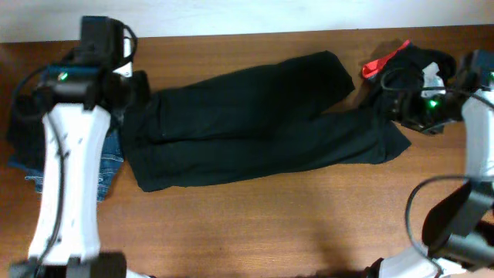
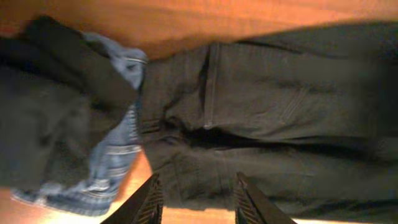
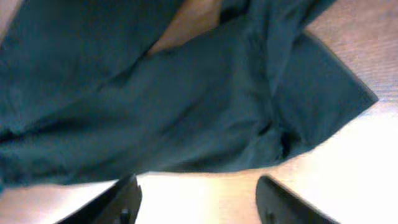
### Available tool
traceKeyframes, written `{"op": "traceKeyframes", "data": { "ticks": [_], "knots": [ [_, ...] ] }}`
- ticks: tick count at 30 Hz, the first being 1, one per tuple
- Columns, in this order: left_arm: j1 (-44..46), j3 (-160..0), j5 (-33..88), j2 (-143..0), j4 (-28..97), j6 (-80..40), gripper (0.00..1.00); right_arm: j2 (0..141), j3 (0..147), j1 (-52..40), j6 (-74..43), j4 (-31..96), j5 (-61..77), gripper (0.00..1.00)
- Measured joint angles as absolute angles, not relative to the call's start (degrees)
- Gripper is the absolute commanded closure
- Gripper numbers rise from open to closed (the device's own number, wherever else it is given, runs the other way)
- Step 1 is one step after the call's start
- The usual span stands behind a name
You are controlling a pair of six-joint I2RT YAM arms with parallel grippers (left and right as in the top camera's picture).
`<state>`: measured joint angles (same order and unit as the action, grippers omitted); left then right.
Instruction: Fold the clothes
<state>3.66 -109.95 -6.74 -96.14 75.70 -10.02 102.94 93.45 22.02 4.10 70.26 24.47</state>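
I judge the folding barely begun. The black trousers lie spread across the middle of the tabletop, waist to the left, both legs splayed rightward the near one folded over at its hem end. The jeans sit bunched at the left and a red-edged garment is heaped far right. My left gripper hangs open and empty over the waist, and my right gripper gapes empty beside the leg hems.

Blurry throughout; glare bleaches the table beside clothes.
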Motion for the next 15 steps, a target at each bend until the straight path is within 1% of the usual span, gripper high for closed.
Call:
{"op": "traceKeyframes", "data": {
  "ticks": [5, 6, 9, 13, 15],
  "knots": [
    [3.64, -109.54, -7.11, -92.99, 80.97, -9.85, 0.62, 100.33, 93.60, 14.13, -5.23, 73.34, 16.51, 0.18],
    [3.64, -108.81, -7.11, -92.99, 81.36, -9.85, 0.62, 100.36, 93.54, 13.52, -6.33, 73.23, 15.40, 0.15],
    [3.64, -103.37, -6.81, -93.03, 81.25, -9.85, 0.62, 100.36, 93.23, 13.10, -10.70, 73.17, 10.63, 0.10],
    [3.64, -91.83, -3.27, -93.27, 75.42, -9.87, 0.59, 100.33, 90.04, 13.74, -13.23, 73.10, 8.16, 0.04],
    [3.64, -85.34, -1.10, -93.30, 71.07, -9.87, 0.56, 100.33, 87.20, 13.82, -13.65, 72.75, 7.49, 0.03]
  ]
}}
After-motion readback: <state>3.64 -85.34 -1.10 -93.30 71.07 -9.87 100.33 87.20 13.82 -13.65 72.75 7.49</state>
